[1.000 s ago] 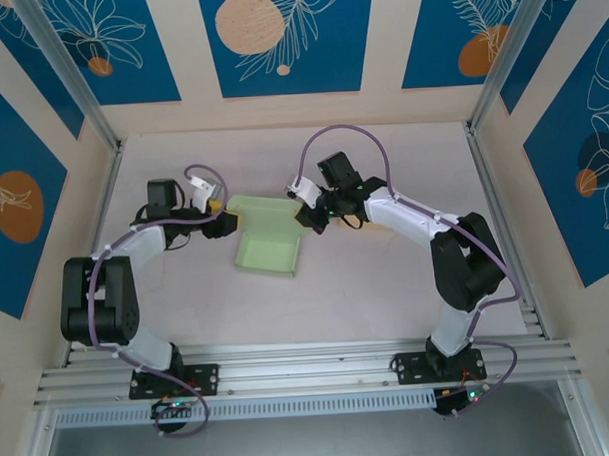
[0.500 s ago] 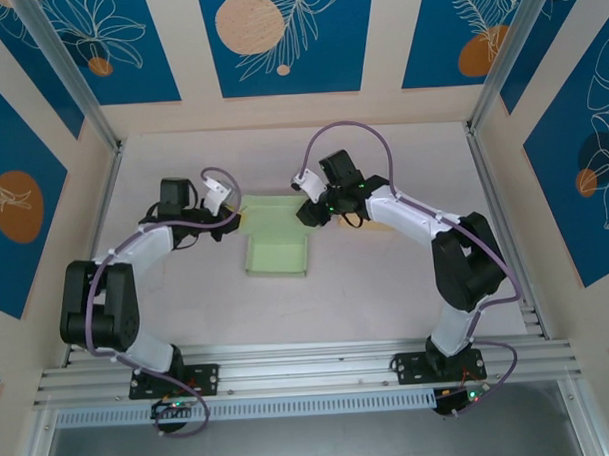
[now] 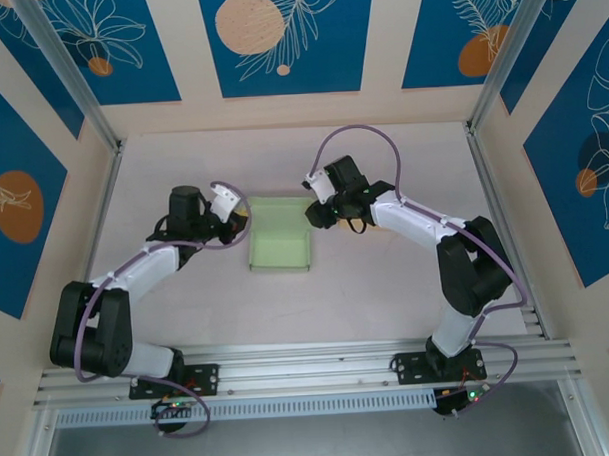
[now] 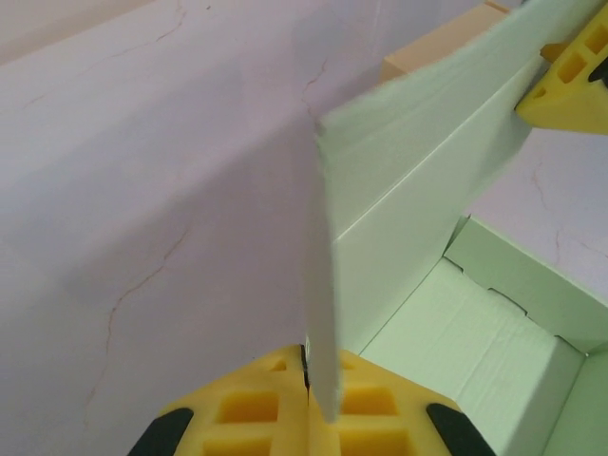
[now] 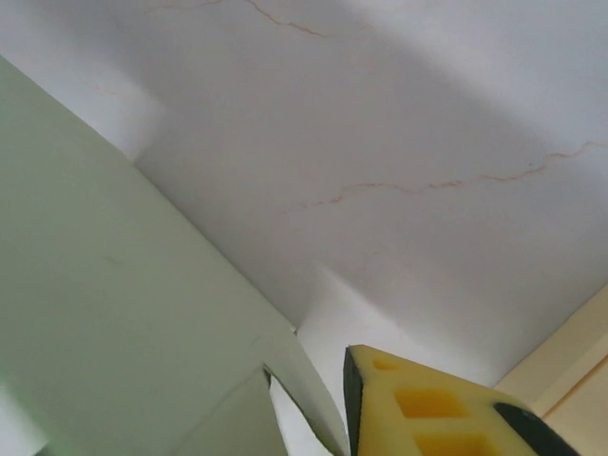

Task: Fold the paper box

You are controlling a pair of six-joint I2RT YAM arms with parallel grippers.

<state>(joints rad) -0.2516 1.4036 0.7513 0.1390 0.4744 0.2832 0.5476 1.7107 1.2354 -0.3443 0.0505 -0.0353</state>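
Evidently, the pale green paper box (image 3: 280, 247) is being worked on near the middle of the table (image 3: 387, 295), lying open-topped between the two arms with its base flat and its walls partly raised. Its raised lid (image 4: 323, 323) is being pinched at the left edge by the left gripper (image 3: 236, 222), whose yellow pads (image 4: 256, 410) are being pressed together with only the thin card between them. The right gripper (image 3: 316, 216) is being held at the box's far right corner, where one yellow finger (image 5: 418, 404) is being shown just beside a loose, curling flap (image 5: 304, 399); those jaws are not yet closed on card. The box is being judged light, thin and springy. It seems stiff across its panels and weak at the scored creases. It is likely to be dented or torn by a hard squeeze or a sideways pull, and to be slid easily over the smooth table. Hold is best being taken on a wall's free edge close to a corner, with the opposite side being steadied so that the score line is being followed by the fold.
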